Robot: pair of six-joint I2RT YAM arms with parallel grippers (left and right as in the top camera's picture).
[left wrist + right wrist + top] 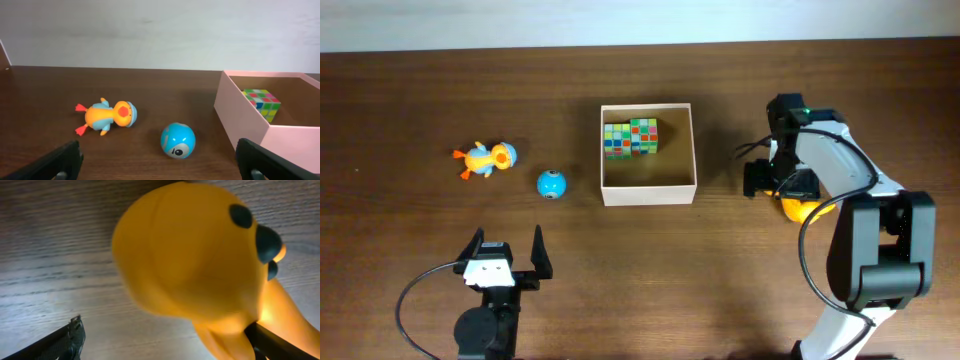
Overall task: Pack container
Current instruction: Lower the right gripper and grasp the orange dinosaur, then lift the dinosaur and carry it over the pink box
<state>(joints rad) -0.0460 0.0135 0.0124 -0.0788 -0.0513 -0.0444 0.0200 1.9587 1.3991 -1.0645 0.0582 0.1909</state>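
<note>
Left gripper point(507, 240) faces one duck point(486, 159), one blue ball point(551, 183), one container point(649, 191).

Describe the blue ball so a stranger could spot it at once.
Find the white-walled container in the middle of the table. Just left of it in the overhead view, clear of its wall, lies a small ball. Unlike the orange duck farther left, it is round and blue, with a white patch and a dark dot.

On the dark wooden table point(420, 80), an orange duck toy point(486, 159) lies near a blue ball point(551, 184).
</note>
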